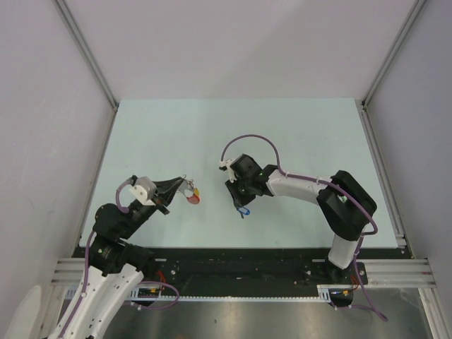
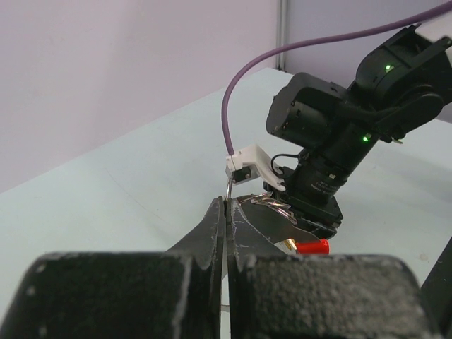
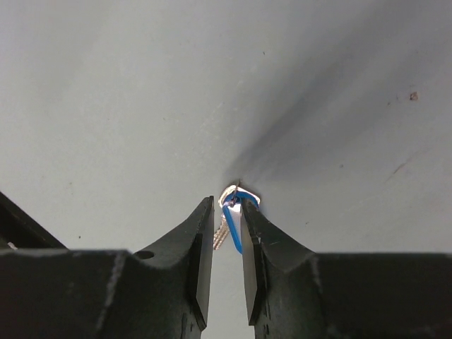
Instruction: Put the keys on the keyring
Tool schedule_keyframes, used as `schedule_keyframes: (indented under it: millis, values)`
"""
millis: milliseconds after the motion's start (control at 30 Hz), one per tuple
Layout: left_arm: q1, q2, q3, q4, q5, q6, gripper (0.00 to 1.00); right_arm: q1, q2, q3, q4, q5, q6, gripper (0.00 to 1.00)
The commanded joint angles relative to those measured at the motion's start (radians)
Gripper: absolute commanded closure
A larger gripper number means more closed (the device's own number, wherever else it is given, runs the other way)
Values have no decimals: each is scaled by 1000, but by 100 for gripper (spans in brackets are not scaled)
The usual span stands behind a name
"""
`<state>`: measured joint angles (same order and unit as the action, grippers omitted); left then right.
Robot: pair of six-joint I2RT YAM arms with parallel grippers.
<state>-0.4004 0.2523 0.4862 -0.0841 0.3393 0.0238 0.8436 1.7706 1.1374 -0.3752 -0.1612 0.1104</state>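
Observation:
My left gripper (image 1: 181, 186) (image 2: 227, 202) is shut on the thin silver wire of the keyring (image 2: 230, 185), held above the table. The keyring's red and yellow parts (image 1: 192, 196) hang just past its fingertips, and a red piece (image 2: 313, 246) shows beside the right finger. My right gripper (image 1: 240, 203) (image 3: 227, 202) points down at the table, its jaws partly apart around a blue-headed key (image 3: 233, 227) (image 1: 244, 210). The blue head lies against the right finger. A gap shows between the key and the left finger.
The pale green table (image 1: 296, 134) lies between grey side walls with metal rails. A purple cable (image 1: 251, 141) loops over the right wrist. The two grippers stand a short way apart near the table's front middle.

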Motion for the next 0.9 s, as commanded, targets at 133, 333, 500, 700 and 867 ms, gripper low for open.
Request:
schedule_keyframes:
  millis: [133, 333, 500, 700, 867]
  values:
    - [12, -13, 9, 37, -23, -18, 100, 23, 44, 32, 1, 91, 83, 76]
    - [12, -12, 9, 38, -20, -18, 99, 29, 55, 32, -1, 103, 81, 78]
    - [12, -12, 9, 38, -17, -18, 99, 31, 61, 32, -4, 115, 78, 82]
    - [14, -10, 9, 38, -17, -18, 99, 35, 64, 32, -13, 127, 74, 93]
    - [14, -4, 8, 41, -13, -18, 100, 38, 33, 32, -11, 135, 49, 100]
